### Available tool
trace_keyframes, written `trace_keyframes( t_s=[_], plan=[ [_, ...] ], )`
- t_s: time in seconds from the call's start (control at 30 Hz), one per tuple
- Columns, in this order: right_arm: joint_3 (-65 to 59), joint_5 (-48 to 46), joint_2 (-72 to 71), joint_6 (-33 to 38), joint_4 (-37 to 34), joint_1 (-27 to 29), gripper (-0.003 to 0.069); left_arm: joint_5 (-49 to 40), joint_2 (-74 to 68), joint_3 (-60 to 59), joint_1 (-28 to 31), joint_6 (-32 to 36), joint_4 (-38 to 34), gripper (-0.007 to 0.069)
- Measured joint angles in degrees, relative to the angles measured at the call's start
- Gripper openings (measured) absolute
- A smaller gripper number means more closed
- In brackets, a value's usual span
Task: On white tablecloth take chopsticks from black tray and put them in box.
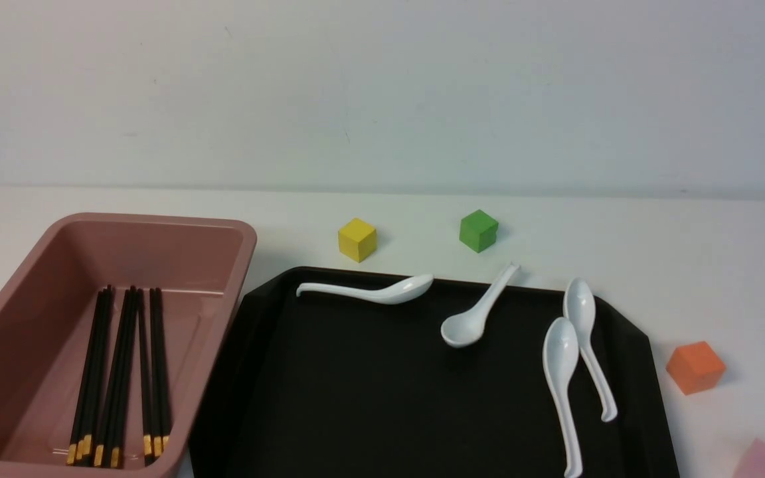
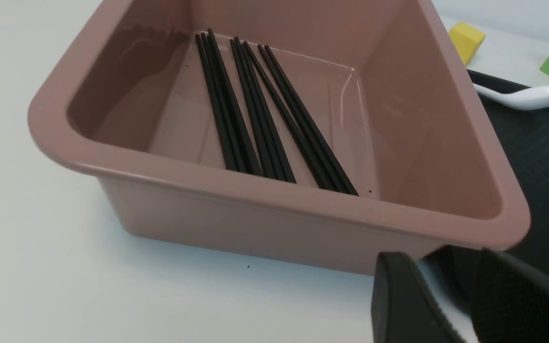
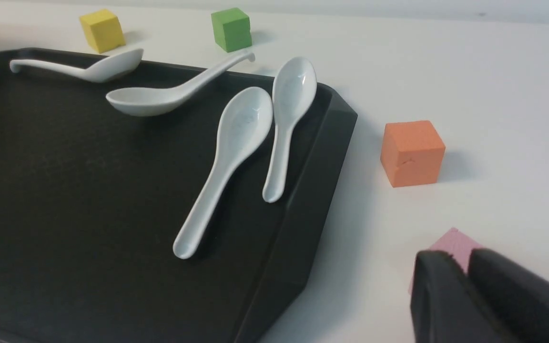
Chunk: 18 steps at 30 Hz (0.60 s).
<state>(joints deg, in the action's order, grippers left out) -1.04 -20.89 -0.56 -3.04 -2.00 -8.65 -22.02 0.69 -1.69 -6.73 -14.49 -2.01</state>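
Observation:
Several black chopsticks with yellow-gold bands lie side by side on the floor of the pink box, at the left on the white tablecloth. The black tray beside the box holds no chopsticks. In the left wrist view my left gripper hangs outside the near corner of the box, jaws apart and empty, with the chopsticks inside. My right gripper hovers off the tray's right side, jaws a narrow slit apart and empty. Neither gripper shows in the front view.
Several white spoons lie on the tray's far and right parts, one with its handle over the far rim. A yellow cube and a green cube stand behind the tray, an orange cube to its right, a pink cube just beyond my right fingertips.

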Motion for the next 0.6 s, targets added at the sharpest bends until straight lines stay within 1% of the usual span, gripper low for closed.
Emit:
trace_keyframes(
  t_s=[0.6],
  plan=[
    [0.0,0.0,0.0,0.0,0.0,0.0,0.0135,0.0,0.0,0.0,0.0,0.0,0.0,0.0238]
  ],
)
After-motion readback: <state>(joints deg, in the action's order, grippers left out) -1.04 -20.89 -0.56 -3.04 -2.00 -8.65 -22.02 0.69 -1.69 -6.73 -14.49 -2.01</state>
